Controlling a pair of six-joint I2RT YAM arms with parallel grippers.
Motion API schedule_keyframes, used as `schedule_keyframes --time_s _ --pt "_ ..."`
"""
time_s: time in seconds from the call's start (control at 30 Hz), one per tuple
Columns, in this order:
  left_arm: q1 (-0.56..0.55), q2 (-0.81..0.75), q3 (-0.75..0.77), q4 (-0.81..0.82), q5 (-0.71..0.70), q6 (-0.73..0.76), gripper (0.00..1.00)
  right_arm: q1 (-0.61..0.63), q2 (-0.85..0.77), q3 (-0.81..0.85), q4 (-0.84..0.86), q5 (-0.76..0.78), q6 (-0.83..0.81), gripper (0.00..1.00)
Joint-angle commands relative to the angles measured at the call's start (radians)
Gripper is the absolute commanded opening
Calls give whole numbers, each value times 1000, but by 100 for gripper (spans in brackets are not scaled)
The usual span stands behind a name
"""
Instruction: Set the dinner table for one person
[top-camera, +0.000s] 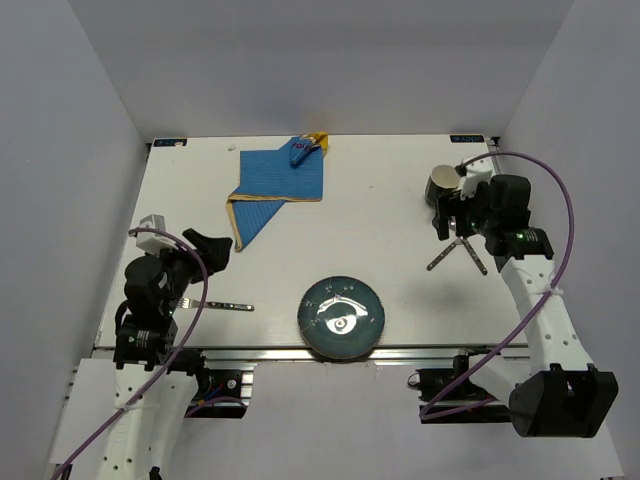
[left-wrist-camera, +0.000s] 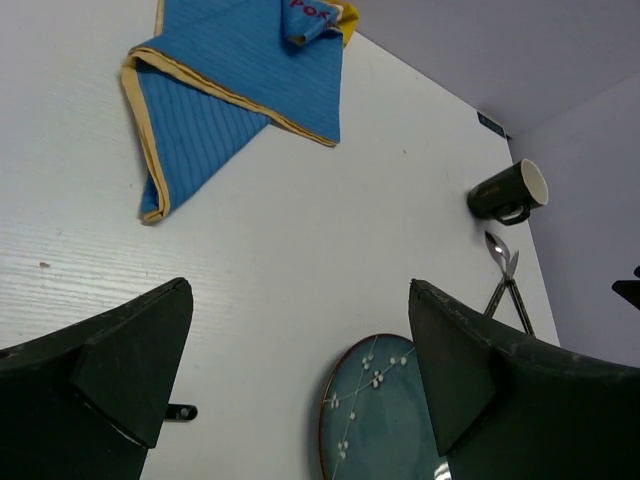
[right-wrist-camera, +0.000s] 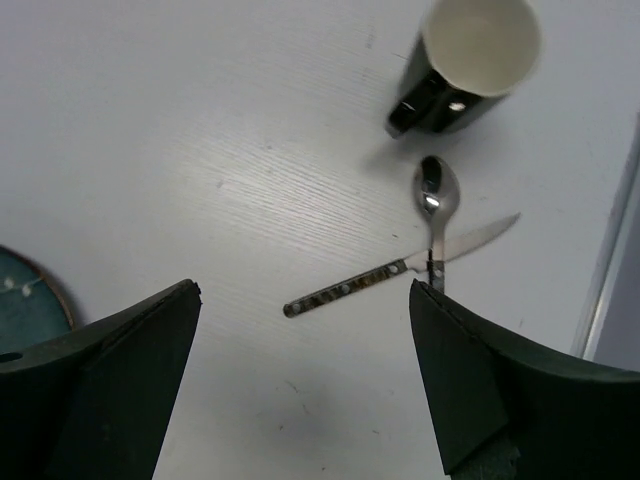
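The white dinner table (top-camera: 380, 200) carries a teal plate (top-camera: 342, 317) at the front middle. A fork (top-camera: 220, 304) lies to its left. A knife (top-camera: 445, 257) and a spoon (top-camera: 472, 256) lie crossed at the right, below a dark mug (top-camera: 443, 184). My left gripper (top-camera: 205, 248) is open and empty above the fork; its wrist view (left-wrist-camera: 298, 287) shows the plate (left-wrist-camera: 385, 410) below. My right gripper (top-camera: 450, 215) is open and empty over the cutlery; in its wrist view (right-wrist-camera: 303, 290) the knife (right-wrist-camera: 380, 280), spoon (right-wrist-camera: 436, 200) and mug (right-wrist-camera: 465, 65) lie ahead.
A folded blue placemat (top-camera: 275, 180) with yellow edging lies at the back middle of the table, and shows in the left wrist view (left-wrist-camera: 240, 70). A metal rail (top-camera: 250, 352) runs along the front edge. Grey walls close in the left, right and back.
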Motion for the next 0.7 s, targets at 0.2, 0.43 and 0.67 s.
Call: schedule_keyframes --time_s 0.2,0.43,0.67 --pt "2 -3 -30 7 82 -26 80 79 -59 -93 -92 -502 -441 89" --pt "2 74 -49 75 157 -42 22 299 221 -9 167 -209 36 10" --pt "2 149 -40 102 177 -44 79 348 694 346 272 -209 413 79"
